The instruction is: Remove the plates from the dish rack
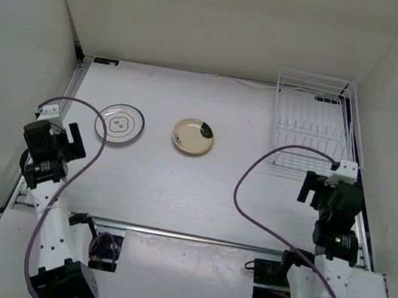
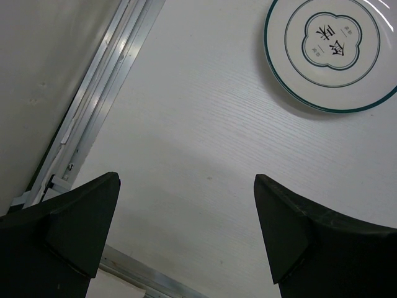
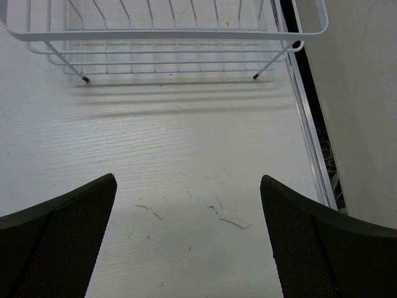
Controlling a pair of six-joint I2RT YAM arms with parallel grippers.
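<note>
The white plate with a dark rim (image 1: 120, 123) lies flat on the table at the left; it also shows in the left wrist view (image 2: 332, 53). The beige plate with a dark patch (image 1: 193, 136) lies flat near the middle. The white wire dish rack (image 1: 314, 122) stands at the back right, and I see no plate in it; its near end shows in the right wrist view (image 3: 167, 34). The orange plate is out of view. My left gripper (image 1: 70, 144) (image 2: 186, 230) is open and empty, near-left of the white plate. My right gripper (image 1: 317, 190) (image 3: 188, 230) is open and empty, just in front of the rack.
White walls enclose the table on the left, back and right. Metal rails run along the left edge (image 2: 93, 99), the right edge (image 3: 307, 124) and the near edge (image 1: 184, 235). A purple cable (image 1: 251, 204) loops from each arm.
</note>
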